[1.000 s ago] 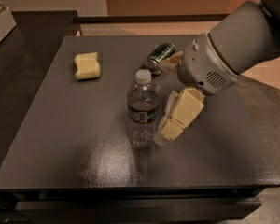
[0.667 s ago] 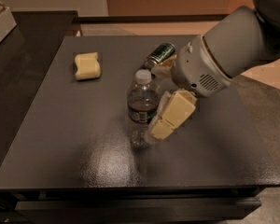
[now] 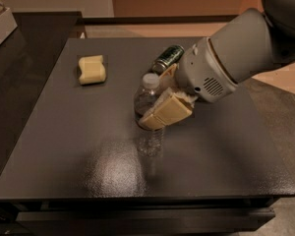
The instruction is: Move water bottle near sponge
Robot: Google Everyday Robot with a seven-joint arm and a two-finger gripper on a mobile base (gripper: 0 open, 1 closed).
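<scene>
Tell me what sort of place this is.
Likely an indoor robot test space: a dark table carries a sponge, water bottle and green can, and the gripper sits at the bottle's middle.

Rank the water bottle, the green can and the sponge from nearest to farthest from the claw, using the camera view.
1. water bottle: mid-table, with the claw right at its middle.
2. green can: lying just behind the claw.
3. sponge: off to the left, towards the table's back.
</scene>
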